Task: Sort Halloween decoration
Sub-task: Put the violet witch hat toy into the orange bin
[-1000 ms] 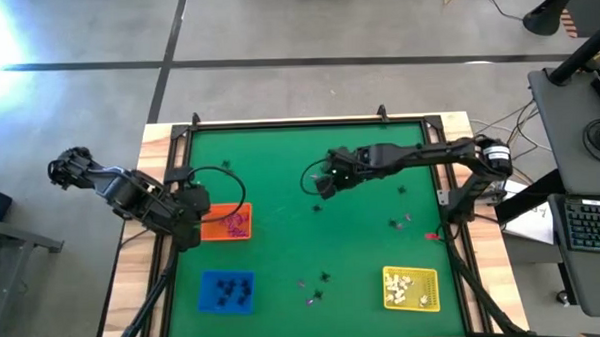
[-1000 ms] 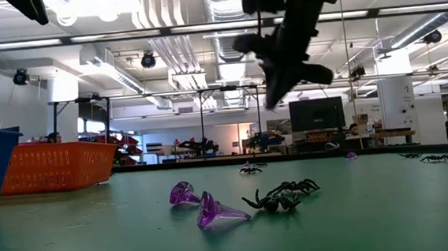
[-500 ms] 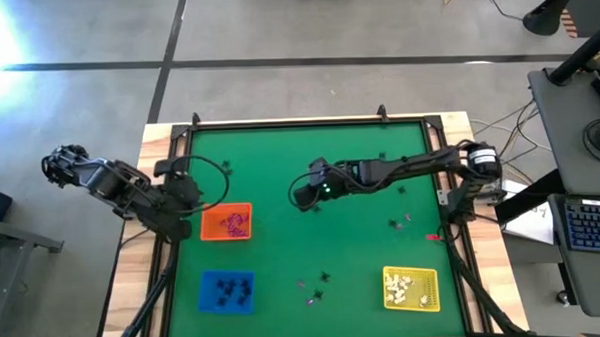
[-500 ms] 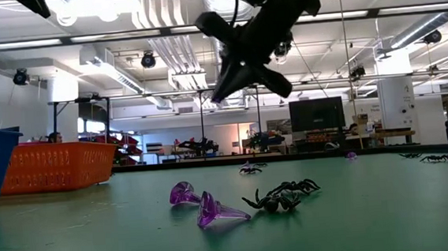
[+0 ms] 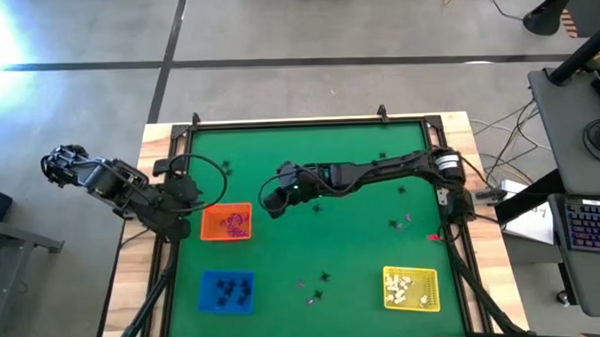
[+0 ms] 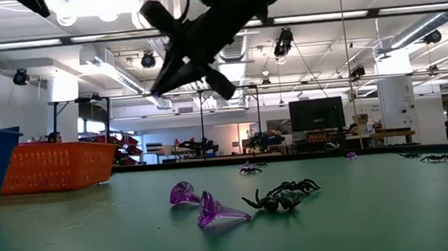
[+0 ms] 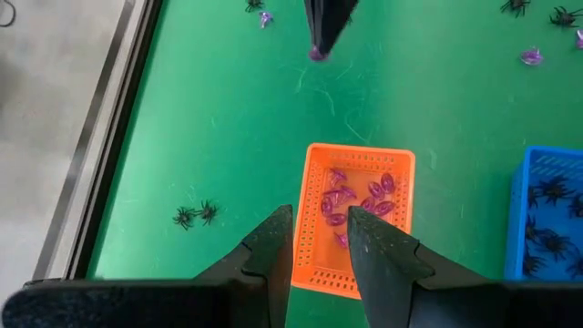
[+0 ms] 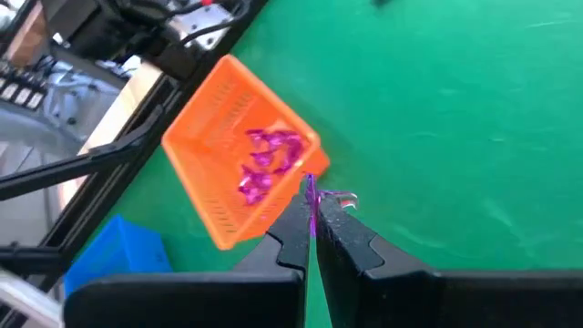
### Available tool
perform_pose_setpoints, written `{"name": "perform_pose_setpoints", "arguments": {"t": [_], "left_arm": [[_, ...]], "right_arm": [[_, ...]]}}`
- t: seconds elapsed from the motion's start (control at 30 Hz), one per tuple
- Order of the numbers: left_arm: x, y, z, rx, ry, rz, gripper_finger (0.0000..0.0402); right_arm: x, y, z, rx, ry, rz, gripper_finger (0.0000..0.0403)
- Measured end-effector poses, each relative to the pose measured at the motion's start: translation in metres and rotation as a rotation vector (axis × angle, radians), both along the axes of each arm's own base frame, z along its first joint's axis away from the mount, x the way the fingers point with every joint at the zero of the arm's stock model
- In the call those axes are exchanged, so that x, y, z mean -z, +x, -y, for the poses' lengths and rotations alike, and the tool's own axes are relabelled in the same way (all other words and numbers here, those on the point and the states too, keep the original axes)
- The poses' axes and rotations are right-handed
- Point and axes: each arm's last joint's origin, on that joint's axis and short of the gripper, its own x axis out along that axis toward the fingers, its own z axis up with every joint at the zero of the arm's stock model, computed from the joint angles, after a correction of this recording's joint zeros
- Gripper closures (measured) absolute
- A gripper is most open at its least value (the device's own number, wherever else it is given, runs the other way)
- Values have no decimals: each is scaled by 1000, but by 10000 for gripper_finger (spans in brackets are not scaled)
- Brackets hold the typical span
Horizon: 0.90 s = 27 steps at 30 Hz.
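Note:
My right gripper (image 5: pixel 265 202) hangs above the green mat just right of the orange tray (image 5: pixel 214 235), shut on one purple trinket (image 8: pixel 310 193). The tray holds several purple trinkets (image 7: pixel 351 199). My left gripper (image 7: pixel 319 239) stands open above the tray's left end, with nothing between its fingers. Loose purple trinkets (image 6: pixel 214 212) and a black spider (image 6: pixel 283 196) lie on the mat near the front edge. More trinkets (image 5: pixel 400 221) lie toward the right. My right gripper pinches the purple trinket (image 8: pixel 310 193) between its two fingertips. The fingers slant down, coming from the table's right side. The trinket sticks out past the tips and is lifted clear of the mat.
A blue tray (image 5: pixel 226 291) with black spiders stands at the front left. A yellow tray (image 5: pixel 411 289) with white trinkets stands at the front right. Two black spiders (image 7: pixel 196 215) lie on the mat just beyond the orange tray. A black frame rail (image 5: pixel 278 122) edges the mat.
My right gripper has travelled toward the table's left edge with the purple trinket, closing on the orange tray, and has tipped closer to level. It has stayed shut. My left gripper has drawn back a little toward the far left.

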Motion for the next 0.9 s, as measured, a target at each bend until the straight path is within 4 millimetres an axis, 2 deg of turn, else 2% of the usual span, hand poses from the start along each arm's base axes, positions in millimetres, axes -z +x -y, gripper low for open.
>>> {"name": "perform_pose_setpoints", "arguments": {"t": [0.37, 0.57, 0.9], "left_arm": [[-1, -3, -2, -1, -3, 11, 312], [-1, -4, -2, -4, -7, 14, 312], [-1, -4, -2, -4, -7, 14, 312]], "right_arm": [[12, 54, -6, -168, 49, 53, 394], [19, 69, -8, -211, 18, -21, 394], [37, 83, -9, -257, 32, -32, 394]]}}
